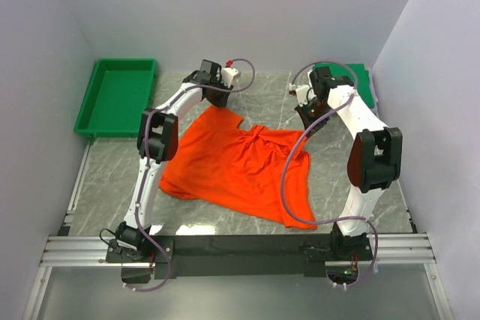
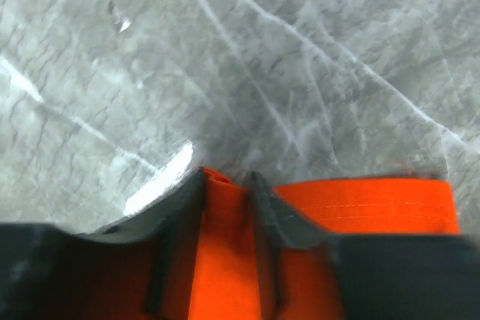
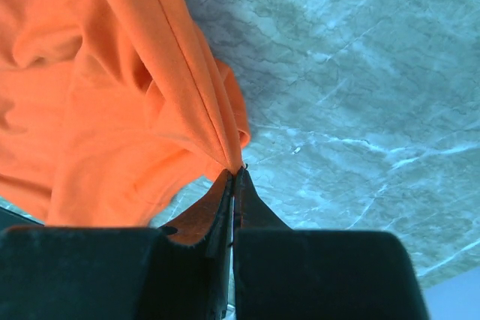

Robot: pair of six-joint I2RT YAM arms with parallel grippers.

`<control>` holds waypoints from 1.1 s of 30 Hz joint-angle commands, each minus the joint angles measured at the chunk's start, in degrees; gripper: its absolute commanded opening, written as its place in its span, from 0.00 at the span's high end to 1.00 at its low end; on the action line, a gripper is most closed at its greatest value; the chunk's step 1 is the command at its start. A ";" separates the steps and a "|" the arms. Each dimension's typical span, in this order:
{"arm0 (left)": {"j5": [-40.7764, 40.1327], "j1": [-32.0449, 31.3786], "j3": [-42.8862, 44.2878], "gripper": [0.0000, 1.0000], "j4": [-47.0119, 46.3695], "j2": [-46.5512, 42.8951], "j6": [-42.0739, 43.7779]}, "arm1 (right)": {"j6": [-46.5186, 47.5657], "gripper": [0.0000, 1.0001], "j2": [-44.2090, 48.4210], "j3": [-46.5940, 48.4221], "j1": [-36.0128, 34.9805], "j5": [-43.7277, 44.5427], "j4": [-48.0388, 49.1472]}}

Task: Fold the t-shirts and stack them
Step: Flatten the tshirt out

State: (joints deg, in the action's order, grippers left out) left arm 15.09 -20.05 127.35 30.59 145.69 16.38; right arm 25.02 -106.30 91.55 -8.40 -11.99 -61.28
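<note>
Two hands meet one soft, limp orange-red tee point(image 1: 240, 166) lying crumpled on the bench point(image 1: 112, 177) between them: the right hand point(image 3: 236, 174) pinches a bunched edge tight, while the left hand point(image 2: 225, 181) straddles a hem, grip unclear, and such floppy cloth probably handles best held by its corners.

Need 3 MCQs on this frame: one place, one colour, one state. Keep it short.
1. The green tray sits:
A) at the far left corner of the table
B) at the near right corner
C) in the middle

2. The spread t-shirt is:
A) blue
B) orange-red
C) white

3. The right pincer is:
A) open over bare marble
B) shut on the t-shirt
C) holding the tray

Key:
1 A, the top view shows it there.
2 B, every view shows that colour.
3 B, the right wrist view shows it pinched closed on the cloth.
</note>
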 commanded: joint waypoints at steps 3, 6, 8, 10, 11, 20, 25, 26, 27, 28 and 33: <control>-0.77 1.51 -2.38 0.84 1.05 -2.69 -1.79 | 1.53 1.00 -0.49 1.97 0.06 0.74 -0.25; -0.07 2.56 2.28 0.99 1.23 -2.51 -3.28 | 2.23 1.00 -0.92 3.54 0.14 1.87 0.36; 0.20 3.70 3.52 1.00 -0.52 -4.53 -4.69 | 2.93 1.00 -1.10 5.56 0.14 3.11 0.98; 1.08 5.46 2.30 1.00 -2.54 -8.30 -5.57 | 3.72 1.00 -1.45 7.41 0.67 4.78 2.21; 1.17 6.07 1.51 1.00 -4.99 -9.88 -5.92 | 3.99 1.00 -1.45 9.68 1.02 5.39 2.65; 3.80 14.86 -5.17 1.00 -10.98 -27.55 -10.22 | 6.01 1.00 1.09 18.49 4.36 11.90 11.25; 5.56 19.16 -10.53 1.00 -14.84 -39.48 -13.12 | 6.36 1.00 9.69 17.18 4.54 14.89 18.72; 6.00 19.61 -11.41 1.00 -15.55 -41.34 -13.56 | 6.27 1.00 11.28 16.39 4.54 15.24 20.13; 6.09 19.96 -12.29 1.00 -16.34 -43.10 -13.92 | 6.27 1.00 14.42 15.95 4.54 15.68 22.58; 6.44 20.57 -13.95 1.00 -17.13 -46.95 -14.62 | 6.19 1.00 16.02 15.77 4.54 15.77 23.73; 5.57 22.51 -22.82 1.00 -21.00 -62.23 -14.27 | 5.48 1.00 26.38 14.80 4.45 16.47 26.38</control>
State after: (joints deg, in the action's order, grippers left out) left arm 21.41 0.89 108.79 15.31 92.79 2.74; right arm 30.35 -87.85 106.34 -4.51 0.89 -40.27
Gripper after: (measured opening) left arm 0.017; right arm 0.010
